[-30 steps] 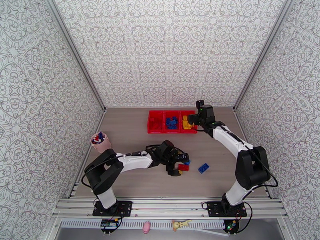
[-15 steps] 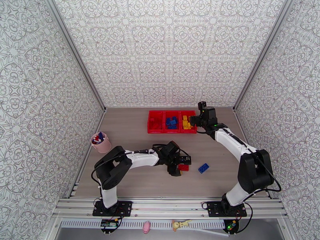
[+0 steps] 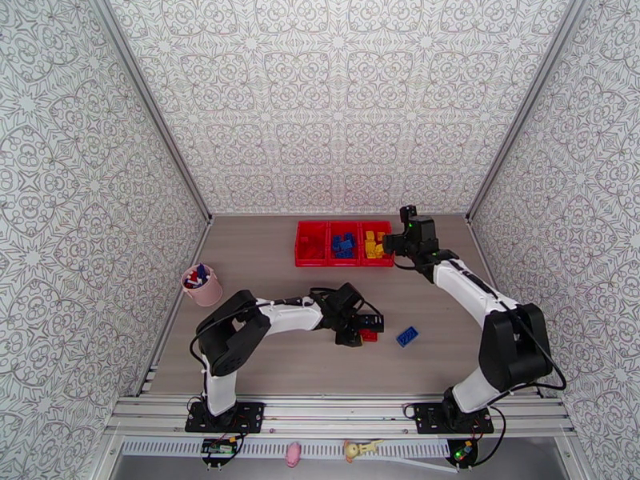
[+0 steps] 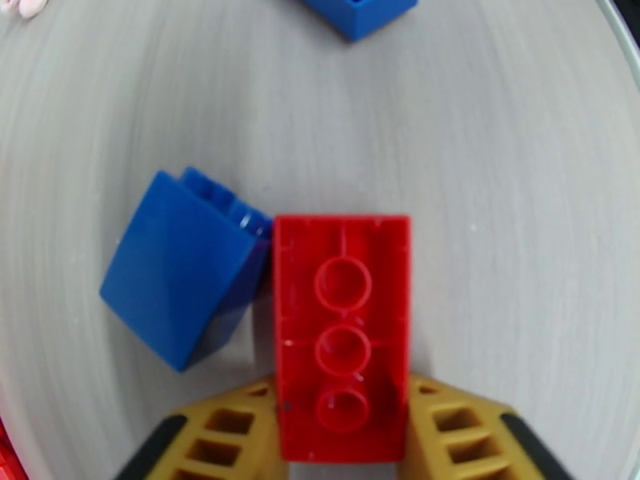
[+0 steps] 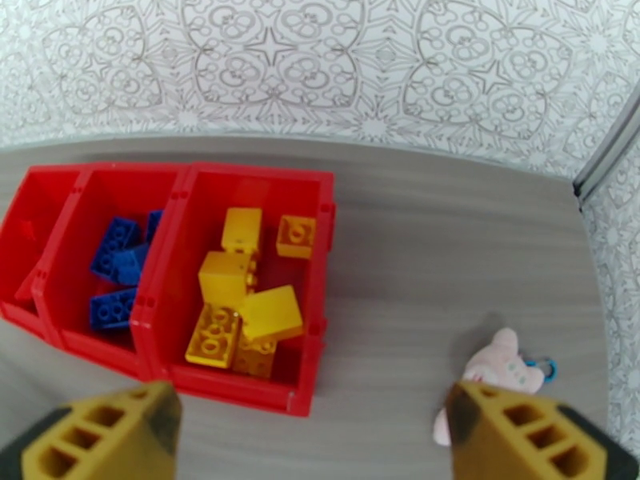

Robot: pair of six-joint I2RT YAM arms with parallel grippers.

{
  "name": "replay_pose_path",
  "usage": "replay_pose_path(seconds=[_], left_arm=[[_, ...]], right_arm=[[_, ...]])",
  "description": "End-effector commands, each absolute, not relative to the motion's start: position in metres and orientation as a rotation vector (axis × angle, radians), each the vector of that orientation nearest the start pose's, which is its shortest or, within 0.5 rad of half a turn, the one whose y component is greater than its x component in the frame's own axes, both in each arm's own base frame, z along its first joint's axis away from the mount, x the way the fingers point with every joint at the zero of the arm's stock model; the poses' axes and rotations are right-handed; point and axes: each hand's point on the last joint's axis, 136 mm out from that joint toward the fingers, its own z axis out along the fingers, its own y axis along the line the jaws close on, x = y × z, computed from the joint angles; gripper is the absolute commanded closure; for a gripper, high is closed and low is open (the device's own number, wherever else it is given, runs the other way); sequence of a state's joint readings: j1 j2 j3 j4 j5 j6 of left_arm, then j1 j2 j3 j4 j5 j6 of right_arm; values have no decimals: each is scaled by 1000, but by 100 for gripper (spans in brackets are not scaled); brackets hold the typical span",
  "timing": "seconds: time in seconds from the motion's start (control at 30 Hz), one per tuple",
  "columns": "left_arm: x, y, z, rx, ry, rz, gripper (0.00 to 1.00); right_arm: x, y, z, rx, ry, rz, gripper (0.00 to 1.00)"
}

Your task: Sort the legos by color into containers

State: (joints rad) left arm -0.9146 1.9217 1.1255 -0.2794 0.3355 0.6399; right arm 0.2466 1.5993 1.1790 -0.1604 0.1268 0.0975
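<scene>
Left claw [image 4: 344,414] is clamped on the upturned red brick [image 4: 342,314], with a blue brick [image 4: 180,270] against the brick's left side. The grasp looks made. Next it should lift clear and carry to the leftmost bin [image 3: 310,262], well beyond this claw. Right claw [image 5: 312,430] gapes empty.

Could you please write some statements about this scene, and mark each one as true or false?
1. The left gripper is closed on a red brick. True.
2. The right gripper holds a yellow brick. False: it is open and empty.
3. Yellow bricks lie in the right bin. True.
4. The middle bin holds red bricks. False: it holds blue bricks.
5. The plush lies in a bin. False: it lies on the table, right of the bins.
</scene>
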Motion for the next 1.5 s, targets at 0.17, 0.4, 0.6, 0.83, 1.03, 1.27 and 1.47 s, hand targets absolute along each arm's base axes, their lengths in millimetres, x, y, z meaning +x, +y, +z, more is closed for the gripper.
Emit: replay_pose_path(seconds=[0.17,0.4,0.6,0.83,1.03,1.27,1.47], left_arm=[[221,-378,34,-2568,-2414,761,80],[239,-362,77,-2524,-2640,925,80],[291,-332,124,-2271,-3114,1034,80],[356,-276,151,-1735,-3723,876,79],[403,-234,157,-1056,-4004,740,82],[455,-197,148,-412,-4064,467,86],[489,-196,133,-364,-3985,383,85]], right_arm=[[460,96,211,-97,2113,104,6],[446,103,210,-167,2133,145,1],[433,112,210,-246,2125,201,0],[403,147,213,-440,2079,345,0],[374,188,212,-657,2028,400,0],[367,227,217,-771,1964,441,1],[367,246,217,-794,1955,469,1]])
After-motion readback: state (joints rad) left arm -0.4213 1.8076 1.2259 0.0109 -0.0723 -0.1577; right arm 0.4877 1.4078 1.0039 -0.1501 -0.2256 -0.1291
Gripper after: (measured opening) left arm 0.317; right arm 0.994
